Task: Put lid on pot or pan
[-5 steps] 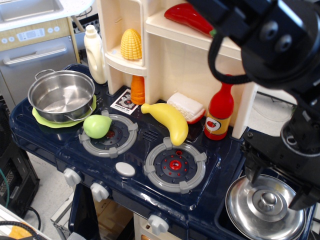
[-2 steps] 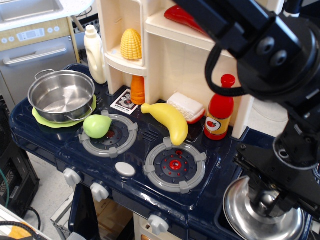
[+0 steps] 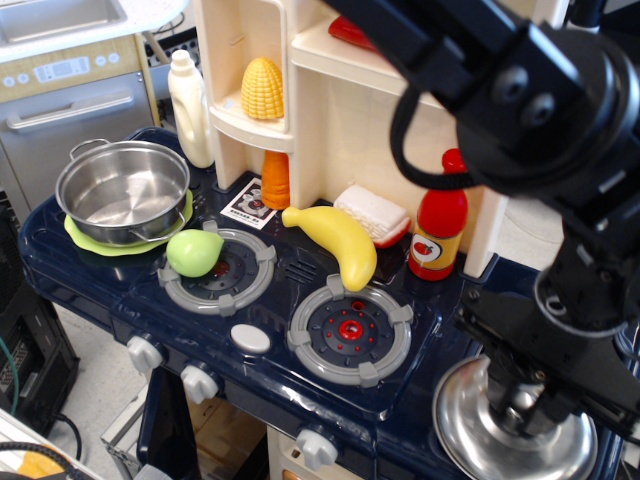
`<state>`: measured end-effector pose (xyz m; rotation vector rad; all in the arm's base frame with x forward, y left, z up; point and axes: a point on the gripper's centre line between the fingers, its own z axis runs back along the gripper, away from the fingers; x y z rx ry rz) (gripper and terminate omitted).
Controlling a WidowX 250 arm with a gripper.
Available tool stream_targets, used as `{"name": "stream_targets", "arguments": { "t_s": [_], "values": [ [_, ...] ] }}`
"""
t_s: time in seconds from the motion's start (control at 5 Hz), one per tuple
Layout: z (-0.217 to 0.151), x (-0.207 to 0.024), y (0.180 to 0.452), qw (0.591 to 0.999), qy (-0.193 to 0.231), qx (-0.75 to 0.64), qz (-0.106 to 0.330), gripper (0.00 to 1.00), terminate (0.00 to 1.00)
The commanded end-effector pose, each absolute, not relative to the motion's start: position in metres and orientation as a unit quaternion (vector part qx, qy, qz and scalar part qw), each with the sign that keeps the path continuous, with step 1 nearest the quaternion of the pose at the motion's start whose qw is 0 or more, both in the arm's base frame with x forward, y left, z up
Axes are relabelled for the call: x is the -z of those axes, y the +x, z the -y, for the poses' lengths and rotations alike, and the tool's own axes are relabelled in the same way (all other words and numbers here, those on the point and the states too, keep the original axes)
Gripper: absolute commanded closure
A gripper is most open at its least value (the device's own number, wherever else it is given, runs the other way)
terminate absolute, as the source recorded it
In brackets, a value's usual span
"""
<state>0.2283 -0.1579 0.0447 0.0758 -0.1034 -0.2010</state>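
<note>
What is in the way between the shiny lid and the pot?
The lid sits bottom right; the pot is far left. Between them on the stove lie the banana and green pear. Both are low, so a lifted lid could probably pass over them.

Your black gripper (image 3: 524, 402) covers the knob and centre of the round, shiny steel lid (image 3: 470, 430), whose lower rim leaves the frame.

Banana (image 3: 335, 240) lies btwn burners, tip over front-right burner (image 3: 351, 333). Green pear (image 3: 193, 252) on left burner. Ketchup bottle (image 3: 439, 222) upright nr sponge (image 3: 373, 214); corn (image 3: 262, 89) on shelf.
</note>
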Motion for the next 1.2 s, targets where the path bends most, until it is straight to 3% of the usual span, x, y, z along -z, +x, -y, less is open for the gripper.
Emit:
{"name": "stream_targets", "arguments": {
  "t_s": [0.0, 0.2, 0.6, 1.0],
  "values": [
    [0.088, -0.129, 0.223, 0.977, 0.185, 0.091, 0.051, 1.00, 0.00],
    [0.041, -0.123, 0.218, 0.966, 0.226, 0.105, 0.073, 1.00, 0.00],
    [-0.059, -0.104, 0.228, 0.966, 0.195, 0.138, 0.099, 1.00, 0.00],
    [-0.149, -0.098, 0.252, 0.963, 0.182, 0.174, 0.098, 1.00, 0.00]
  ]
}}
